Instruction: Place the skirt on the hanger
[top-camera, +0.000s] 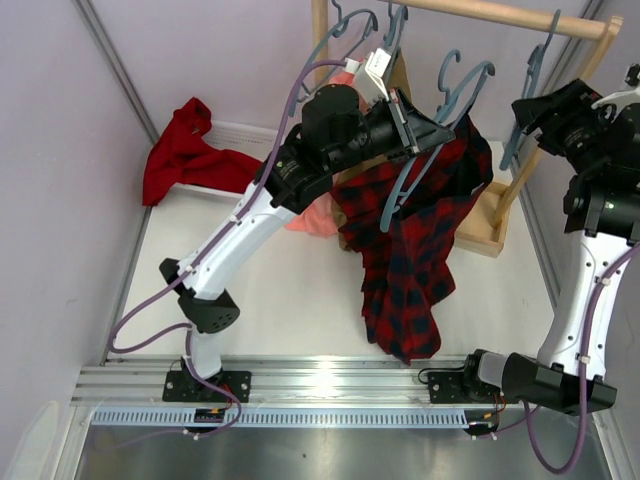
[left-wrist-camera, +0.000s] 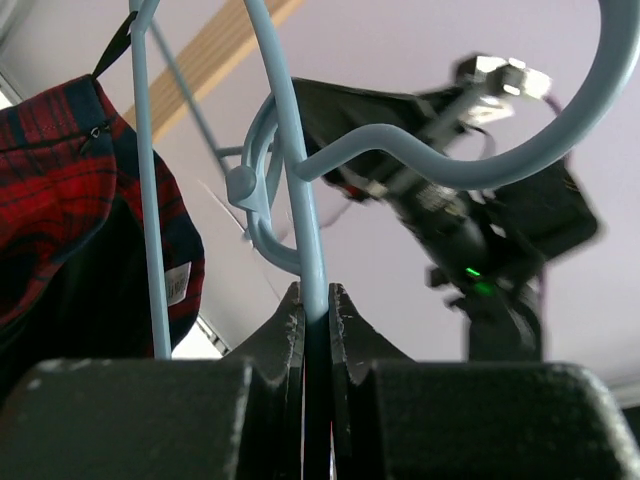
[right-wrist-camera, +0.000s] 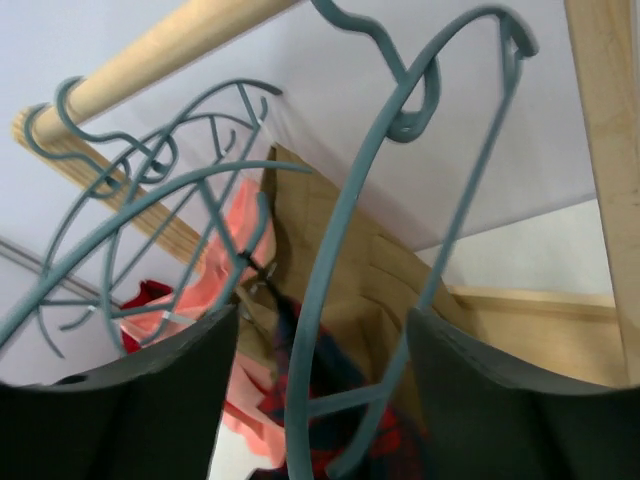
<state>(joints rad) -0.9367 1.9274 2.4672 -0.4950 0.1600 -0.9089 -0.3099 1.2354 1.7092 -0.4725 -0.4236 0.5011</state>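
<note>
Up at the wooden rail of the clothes rack, the left gripper is pinched tight on a thin bar of the blue-grey hanger, its jaws closed right down to the plastic. The tartan skirt hangs from that hanger, bunched toward one shoulder, and its long end drops toward the table. In the left wrist view a dark loop at the waist seems to be what catches it on the frame. The right gripper stands wide open and holds nothing; a spare hanger passes loosely between its fingers.

The main risk, as I judge it, is the skirt sliding off. Its weight sits unevenly, so a tilt or jolt could let the loop slip down the sloping shoulder. The narrow pinch could also let the hanger swivel. The hook looks free of the rail, and steering it there could snag the neighbouring hangers or bump the right arm close by.
</note>
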